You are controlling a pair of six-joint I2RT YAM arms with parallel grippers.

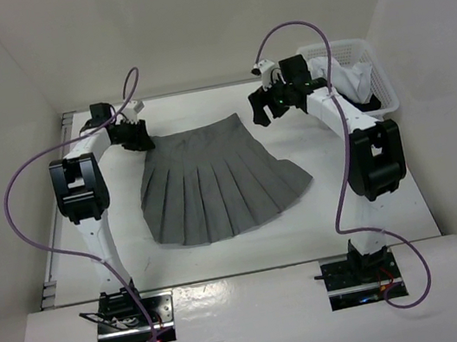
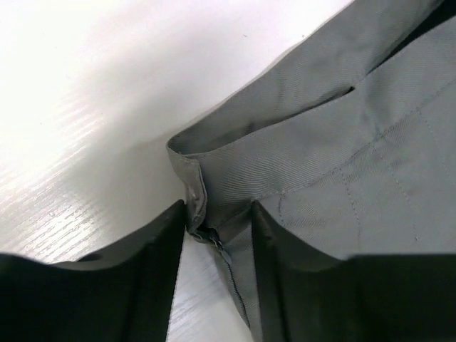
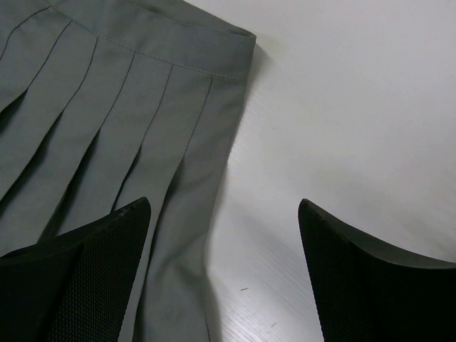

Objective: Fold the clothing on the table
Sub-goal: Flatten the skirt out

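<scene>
Both arms are bolted at the near edge of the table (image 1: pixel 251 251). Each one rises to a bent elbow, then stretches forward and inward towards the far side.

The skirt (image 1: pixel 213 182) lies spread flat in the middle of the table. Its fanned hem faces the bases and its waistband is on the far side.

The left arm reaches to the waistband's left corner. There the left claw (image 1: pixel 137 138) is low, and in the wrist view the left claw (image 2: pixel 217 214) is about half open. One finger stands on each side of the skirt (image 2: pixel 342 157) corner, where the zip begins. The cloth sits between them, but I cannot tell whether they pinch it.

The right arm angles in from the right, and its right claw (image 1: pixel 262 111) is just beside the waistband's right corner. From its wrist, the right claw (image 3: pixel 224 214) is spread wide and holds nothing. One finger is over the edge of the skirt (image 3: pixel 107 107) and the other over bare table.

At the far right corner a white basket (image 1: pixel 386 87) holds white and black garments.
</scene>
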